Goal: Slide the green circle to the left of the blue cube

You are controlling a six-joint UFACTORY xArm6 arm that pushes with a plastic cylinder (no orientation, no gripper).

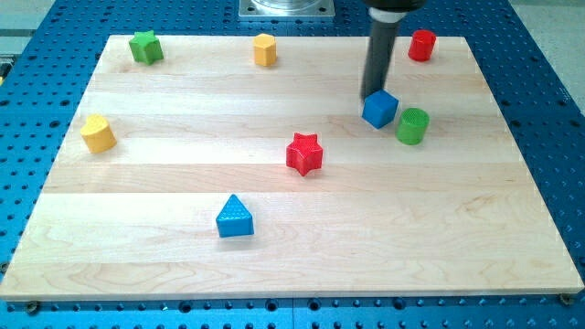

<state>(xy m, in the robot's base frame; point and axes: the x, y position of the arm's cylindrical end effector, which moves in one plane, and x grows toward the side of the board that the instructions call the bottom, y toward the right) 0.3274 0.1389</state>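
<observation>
The green circle (412, 125) is a short green cylinder on the wooden board (164, 183), at the view's right of centre. The blue cube (379, 109) sits just to its left and slightly higher in the view, close to it, with a thin gap or touching; I cannot tell which. My tip (372, 94) is the lower end of the dark rod that comes down from the view's top. It stands right at the blue cube's upper left edge, on the side away from the green circle.
A red star (305, 153) lies left and below the cube. A blue triangle (235, 217) is lower centre. A yellow block (98, 133) is at the left, a green star (145, 47) top left, a yellow block (265, 49) top centre, a red cylinder (421, 45) top right.
</observation>
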